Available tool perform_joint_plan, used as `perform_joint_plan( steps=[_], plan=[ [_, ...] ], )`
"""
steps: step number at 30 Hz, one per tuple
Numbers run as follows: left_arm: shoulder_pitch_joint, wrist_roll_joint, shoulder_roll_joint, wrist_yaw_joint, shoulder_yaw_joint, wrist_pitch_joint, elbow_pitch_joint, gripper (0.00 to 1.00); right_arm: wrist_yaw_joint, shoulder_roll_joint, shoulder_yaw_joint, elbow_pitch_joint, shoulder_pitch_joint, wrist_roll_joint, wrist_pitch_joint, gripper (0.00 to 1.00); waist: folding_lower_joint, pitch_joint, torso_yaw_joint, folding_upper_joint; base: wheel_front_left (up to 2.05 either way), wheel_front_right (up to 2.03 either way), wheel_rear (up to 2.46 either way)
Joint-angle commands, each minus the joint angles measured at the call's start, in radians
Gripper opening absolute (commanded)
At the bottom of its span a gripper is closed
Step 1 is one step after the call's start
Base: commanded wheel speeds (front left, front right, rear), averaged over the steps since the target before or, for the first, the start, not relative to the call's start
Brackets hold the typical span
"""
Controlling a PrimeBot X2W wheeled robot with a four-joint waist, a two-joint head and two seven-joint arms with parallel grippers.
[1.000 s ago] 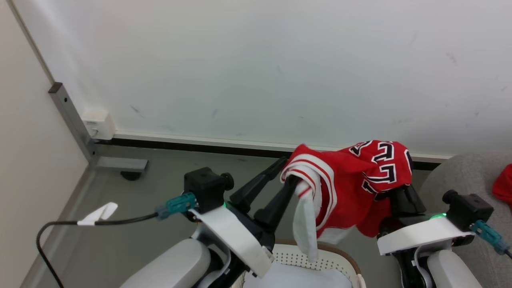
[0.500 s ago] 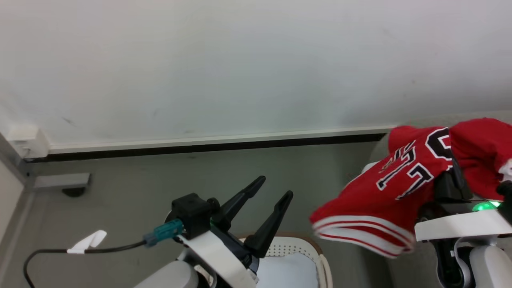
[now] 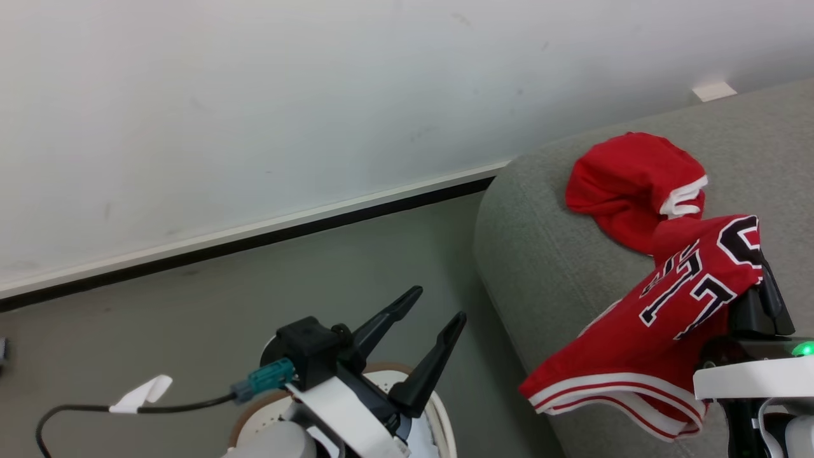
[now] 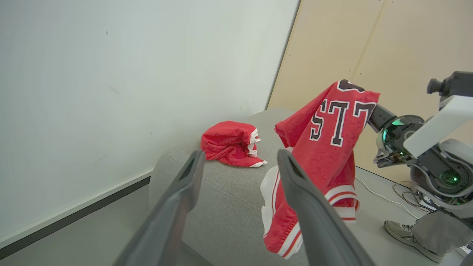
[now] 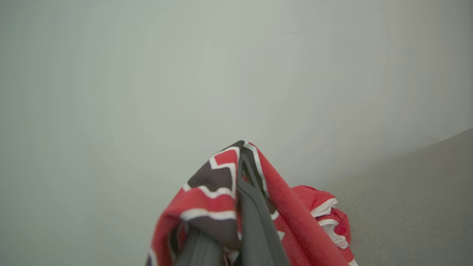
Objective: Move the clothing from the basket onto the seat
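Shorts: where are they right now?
Head view, right side: the shorts lie bunched on the sofa, near its rounded corner by the wall, just beyond the jersey hanging from the right gripper.

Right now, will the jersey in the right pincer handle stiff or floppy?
Likely floppy: the jersey sags in folds from the right pincer. Probably light: one pinch carries it all. Should slump onto the sofa, not roll.
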Motion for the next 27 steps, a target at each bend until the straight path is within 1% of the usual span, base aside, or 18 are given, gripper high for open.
perform_joint_plan(
  steps=[1, 7, 12, 19, 23, 25, 27],
  plan=[
    [0.011, 0.015, 0.006, 0.003, 0.000, -0.005, 0.006, 1.00, -0.002, -0.001, -0.004, -0.009, 0.013, 0.002, 0.003, 0.00, -0.0001, 0.008, -0.051, -0.0001, 0.00, 0.00, 0.00],
    [0.006, 0.027, 0.002, 0.018, -0.002, -0.005, 0.013, 1.00, -0.002, -0.002, -0.018, -0.024, 0.033, 0.015, 0.001, 0.00, -0.0001, 0.024, -0.100, -0.0001, 0.00, 0.00, 0.00],
    [0.000, 0.031, -0.002, 0.017, -0.006, -0.006, 0.014, 1.00, -0.002, -0.002, -0.032, -0.032, 0.040, 0.017, -0.004, 0.00, -0.0001, 0.036, -0.109, -0.0001, 0.00, 0.00, 0.00],
    [-0.017, 0.027, 0.012, 0.027, -0.005, 0.022, -0.002, 1.00, -0.002, -0.002, -0.083, -0.057, 0.002, -0.029, -0.003, 0.00, -0.0001, 0.076, -0.089, -0.0001, 0.00, 0.00, 0.00],
    [-0.023, 0.027, 0.029, 0.025, -0.001, 0.028, -0.020, 1.00, -0.002, -0.004, -0.125, -0.073, -0.049, -0.079, 0.030, 0.00, -0.0001, 0.105, -0.069, -0.0001, 0.00, 0.00, 0.00],
    [-0.023, 0.024, 0.040, 0.026, 0.002, 0.031, -0.026, 1.00, -0.002, -0.020, -0.154, -0.074, -0.089, -0.101, 0.054, 0.00, -0.0001, 0.118, -0.058, -0.0001, 0.00, 0.00, 0.00],
    [-0.026, 0.024, 0.054, 0.027, 0.007, 0.035, -0.035, 1.00, -0.002, -0.063, -0.186, -0.064, -0.125, -0.159, 0.080, 0.00, -0.0001, 0.137, -0.045, -0.0001, 0.00, 0.00, 0.00]
  ],
)
